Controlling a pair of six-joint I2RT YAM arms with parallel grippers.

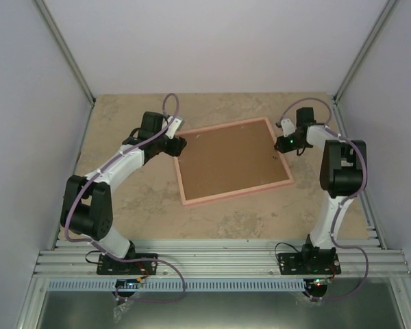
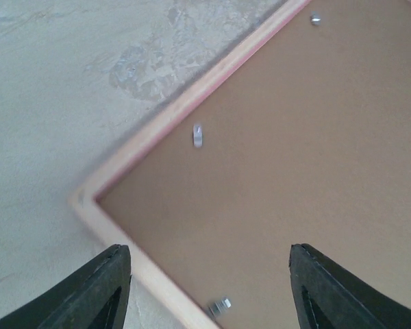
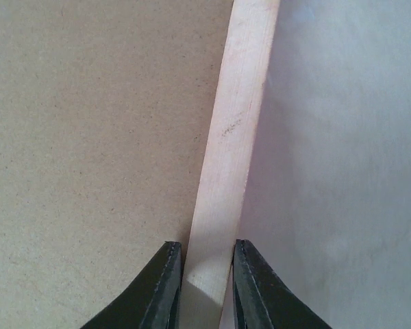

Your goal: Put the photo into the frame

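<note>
On the table [image 1: 123, 130], one frame [image 1: 238, 192] lies back-up, right fingers [image 3: 161, 295] pinching its edge, left fingers [image 2: 89, 295] wide, empty.

There is one pink frame [image 1: 234, 195] with one brown board [image 1: 229, 161] in it, and several small metal tabs [image 2: 197, 135] show along the board's edges. There are two arms [image 1: 116, 166] and two claws, the left claw [image 2: 207, 255] and the right claw [image 3: 206, 245].

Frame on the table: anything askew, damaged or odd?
The frame lies back up, skewed to the table edges, with the brown backing board showing. The photo is nowhere in view. No damage is visible.
</note>
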